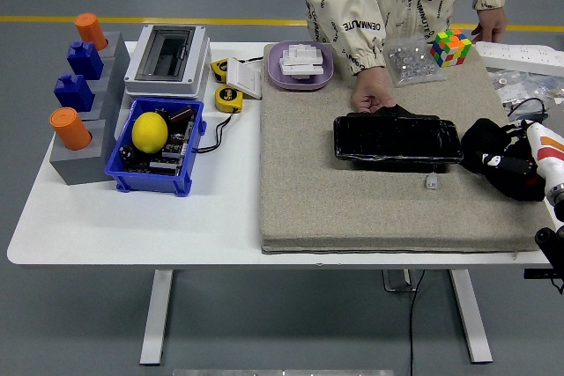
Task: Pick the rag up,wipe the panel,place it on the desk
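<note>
The black glossy panel lies on the grey felt mat, right of centre. A person's hand rests on the panel's far left edge. The black rag lies bunched on the mat just right of the panel. My right hand comes in from the right edge and sits on the rag's right part. The hand's fingers are hard to tell from the black rag, so the grasp cannot be made out. The left arm is out of view.
A small white piece lies on the mat in front of the panel. A Rubik's cube, a bag of parts and a purple tray stand at the back. A blue bin with a lemon stands at the left.
</note>
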Robot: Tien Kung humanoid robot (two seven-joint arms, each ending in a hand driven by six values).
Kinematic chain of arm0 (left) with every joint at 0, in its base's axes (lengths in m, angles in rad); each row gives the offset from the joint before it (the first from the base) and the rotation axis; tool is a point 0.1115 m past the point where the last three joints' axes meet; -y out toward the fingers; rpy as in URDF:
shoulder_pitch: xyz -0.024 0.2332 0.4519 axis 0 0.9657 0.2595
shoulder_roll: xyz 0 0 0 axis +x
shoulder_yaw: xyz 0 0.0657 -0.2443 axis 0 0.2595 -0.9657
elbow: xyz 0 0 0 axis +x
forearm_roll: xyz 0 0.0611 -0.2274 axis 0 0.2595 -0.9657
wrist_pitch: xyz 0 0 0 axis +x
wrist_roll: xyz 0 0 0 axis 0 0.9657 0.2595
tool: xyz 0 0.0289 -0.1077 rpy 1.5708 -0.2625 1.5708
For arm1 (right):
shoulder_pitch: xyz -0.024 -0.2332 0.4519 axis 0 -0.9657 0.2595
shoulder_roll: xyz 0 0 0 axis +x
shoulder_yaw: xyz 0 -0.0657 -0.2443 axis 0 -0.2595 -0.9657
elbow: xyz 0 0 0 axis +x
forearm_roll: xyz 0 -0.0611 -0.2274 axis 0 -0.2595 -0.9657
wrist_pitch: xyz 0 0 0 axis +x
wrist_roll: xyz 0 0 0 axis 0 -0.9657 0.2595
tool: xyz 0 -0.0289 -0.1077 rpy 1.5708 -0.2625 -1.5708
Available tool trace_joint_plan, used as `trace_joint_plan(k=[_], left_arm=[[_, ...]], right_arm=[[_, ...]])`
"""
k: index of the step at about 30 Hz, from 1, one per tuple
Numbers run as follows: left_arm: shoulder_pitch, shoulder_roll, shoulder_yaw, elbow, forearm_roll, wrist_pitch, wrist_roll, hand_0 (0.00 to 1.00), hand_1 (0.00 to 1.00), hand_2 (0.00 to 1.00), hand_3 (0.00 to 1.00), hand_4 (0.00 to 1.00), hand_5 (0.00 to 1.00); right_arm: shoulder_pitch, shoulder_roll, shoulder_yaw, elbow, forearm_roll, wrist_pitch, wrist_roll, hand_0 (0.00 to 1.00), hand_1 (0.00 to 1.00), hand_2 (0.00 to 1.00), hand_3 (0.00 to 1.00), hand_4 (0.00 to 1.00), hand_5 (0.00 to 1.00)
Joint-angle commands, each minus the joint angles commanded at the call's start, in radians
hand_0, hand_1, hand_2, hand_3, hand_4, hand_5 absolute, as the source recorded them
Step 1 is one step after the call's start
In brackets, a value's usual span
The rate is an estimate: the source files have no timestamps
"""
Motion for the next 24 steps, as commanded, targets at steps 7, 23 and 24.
trace_joint_plan(k=[7,23,24], left_arm=[[-0.001,0.001,0.004,-0.001,0.0,0.0,0.0,0.605,0.636,0.637,0.56,0.632,0.447],[-0.002,0.002,0.003,-0.001,0.002,0.0,0.0,0.606,0.637,0.64,0.561,0.633,0.448],[-0.002,0.002,0.002,-0.002,0.003,0.0,0.0,0.606,0.637,0.64,0.561,0.633,0.448]], right_arm=[[0.003,0.004,-0.018,-0.039,0.018,0.026,0.005,0.616,0.6,0.671,0.681,0.998,0.52],[0.013,0.003,-0.039,-0.081,0.044,-0.047,0.03,0.477,0.526,0.547,0.521,0.998,0.427],[0.014,0.003,-0.039,-0.08,0.044,-0.052,0.03,0.477,0.526,0.547,0.521,0.998,0.427]])
